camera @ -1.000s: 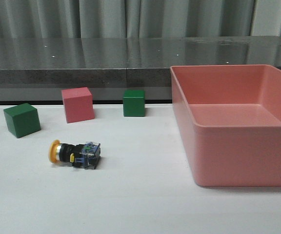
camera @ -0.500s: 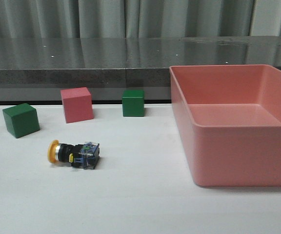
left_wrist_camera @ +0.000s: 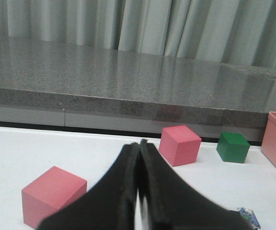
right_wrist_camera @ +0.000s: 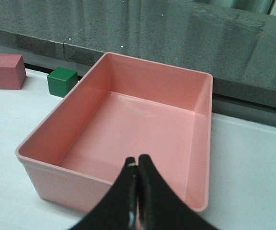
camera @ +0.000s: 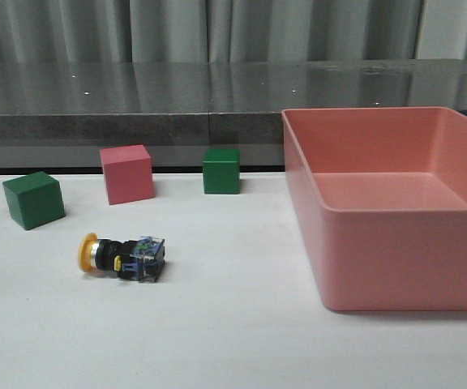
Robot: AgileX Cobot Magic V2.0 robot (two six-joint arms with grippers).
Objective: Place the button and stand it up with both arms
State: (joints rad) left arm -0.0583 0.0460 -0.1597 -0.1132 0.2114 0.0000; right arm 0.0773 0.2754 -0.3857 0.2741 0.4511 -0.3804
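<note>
The button (camera: 122,257) lies on its side on the white table, left of centre, yellow cap pointing left and clear base to the right. Only a corner of its clear base (left_wrist_camera: 248,219) shows in the left wrist view, to the right of the fingers. My left gripper (left_wrist_camera: 140,143) is shut and empty, held above the table short of the cubes. My right gripper (right_wrist_camera: 137,159) is shut and empty, over the near wall of the pink bin (right_wrist_camera: 51,179). Neither gripper shows in the front view.
The large pink bin (camera: 396,243) fills the right side. A green cube (camera: 32,199), a pink cube (camera: 126,173) and a second green cube (camera: 220,170) stand behind the button. Another pink cube (left_wrist_camera: 54,194) sits close to the left fingers. A grey ledge runs along the back.
Everything in the front view has shifted a few pixels to the left. The button and the cubes keep their places relative to each other.
</note>
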